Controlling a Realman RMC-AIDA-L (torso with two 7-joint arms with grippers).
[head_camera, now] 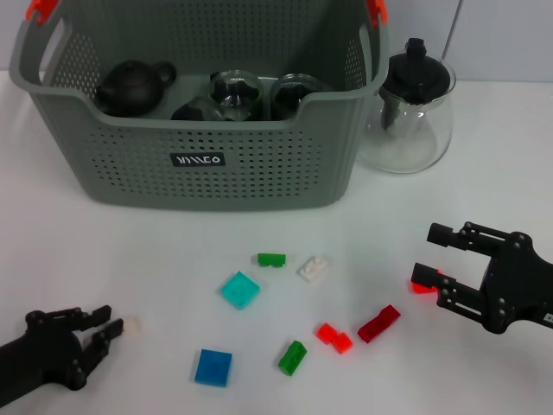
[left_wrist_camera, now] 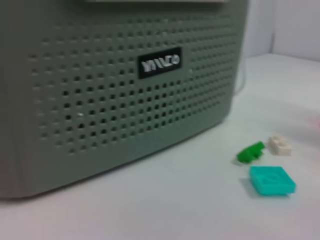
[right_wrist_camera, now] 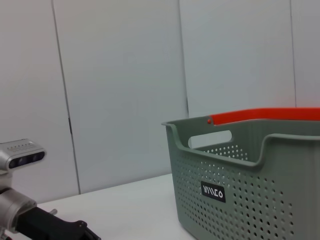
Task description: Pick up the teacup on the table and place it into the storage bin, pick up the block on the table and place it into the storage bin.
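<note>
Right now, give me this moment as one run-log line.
left hand: low on table, closing on small cream block | right hand: open, above red block | storage bin: holds teaware | other blocks loose on table

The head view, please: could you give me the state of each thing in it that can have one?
storage bin: upright, holding a dark teapot and glassware.
glass pitcher: upright beside the bin, black lid on.
red block: on the table, below the right tool's fingers.
other blocks, e.g. blue block: loose on the table.
right tool: open, above the red block.
left tool: closing, low at the table's near edge.
</note>
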